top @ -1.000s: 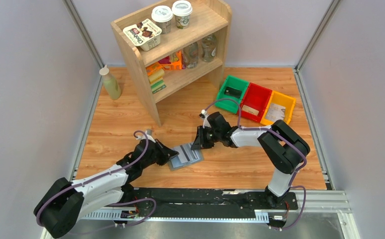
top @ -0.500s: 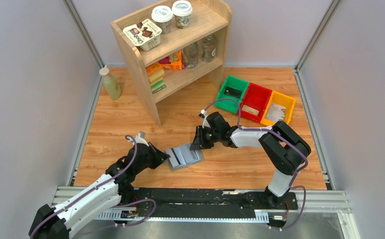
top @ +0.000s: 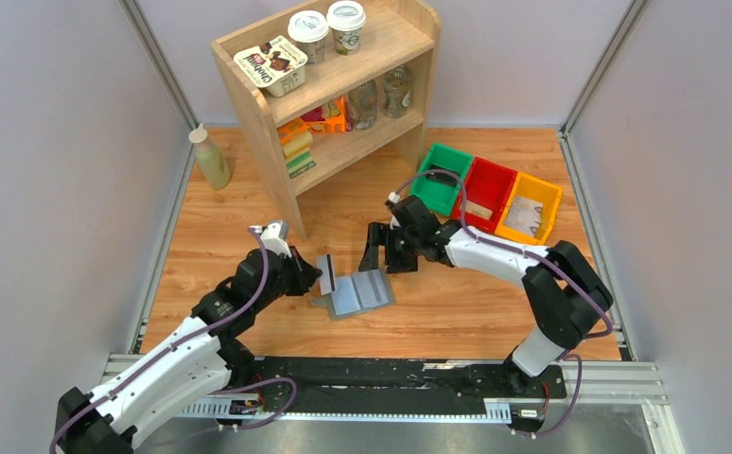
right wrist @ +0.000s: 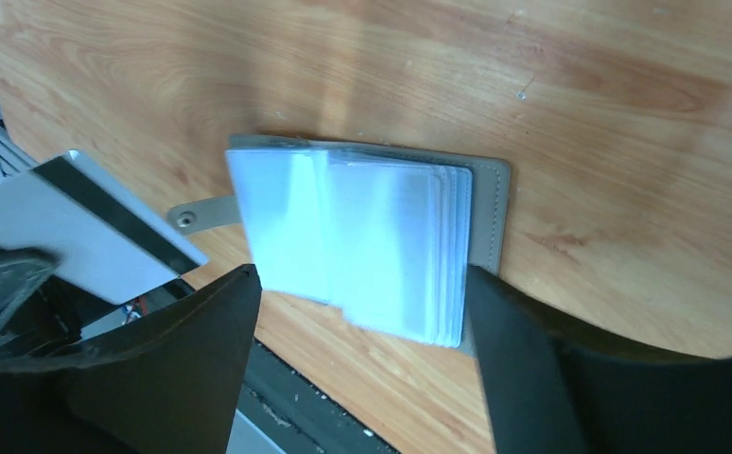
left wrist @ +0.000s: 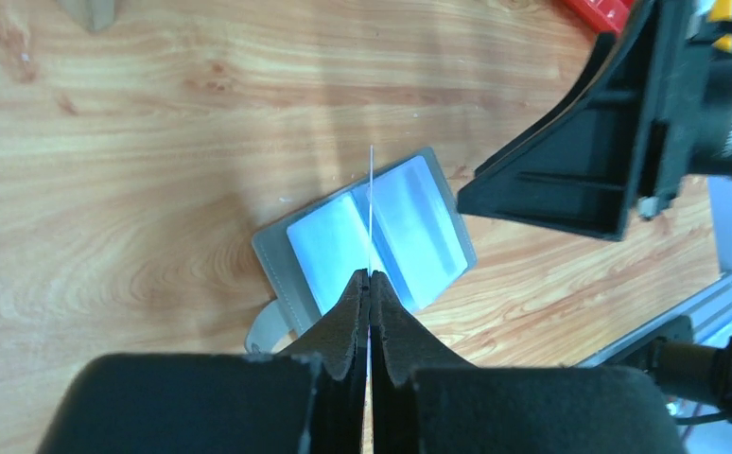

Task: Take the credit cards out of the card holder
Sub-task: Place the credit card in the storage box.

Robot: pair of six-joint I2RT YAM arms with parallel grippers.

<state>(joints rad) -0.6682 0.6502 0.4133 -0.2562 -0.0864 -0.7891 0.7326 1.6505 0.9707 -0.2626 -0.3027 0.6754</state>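
- Wooden counter [top: 249, 236] bears the card holder [top: 357, 293], opened for access.
- Left end effector [left wrist: 369, 284] clamps one credit card [right wrist: 88, 227] — clear of it.
- Right end effector [top: 381, 260] hovers, jaws apart.

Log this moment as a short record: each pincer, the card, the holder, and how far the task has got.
left pincer: shut on one credit card, held out of the holder
right pincer: open, fingers straddling the card holder; contact unclear
card holder: lying open, inner pockets facing up
contents: pale stack of cards or sleeves in the pockets
progress: one card out, more apparently inside
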